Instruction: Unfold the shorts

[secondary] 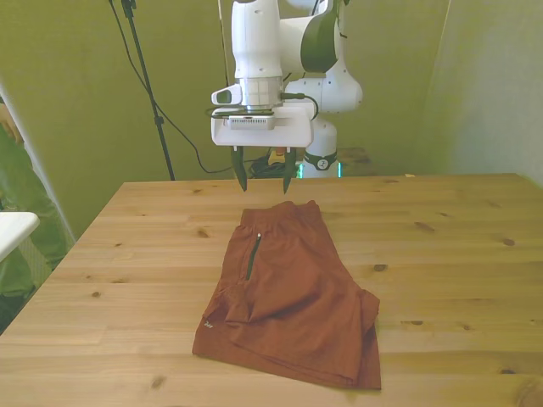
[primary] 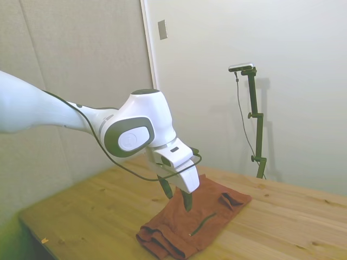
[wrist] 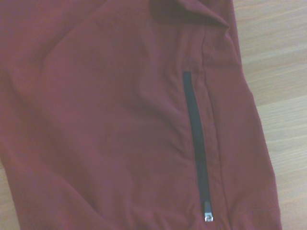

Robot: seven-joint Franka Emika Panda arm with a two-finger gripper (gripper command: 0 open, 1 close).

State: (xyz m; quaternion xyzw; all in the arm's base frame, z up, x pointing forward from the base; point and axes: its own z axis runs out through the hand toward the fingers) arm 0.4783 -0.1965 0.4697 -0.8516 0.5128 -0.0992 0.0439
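Approach step: gripper point(secondary: 264, 181) hovering above folded shorts point(secondary: 293, 292) on counter point(secondary: 450, 254), fingers spread wide, empty. Next: descend, pinch top layer edge.

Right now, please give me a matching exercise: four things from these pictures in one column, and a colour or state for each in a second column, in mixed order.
Column one:
1. the shorts
2. the gripper
3. the pocket zipper
4. the table

Column two:
a. open, above the cloth, holding nothing
b. light wood with dark knots
c. rust-brown, lying folded
d. dark, thin, closed line

Right pairs: 1-c, 2-a, 3-d, 4-b
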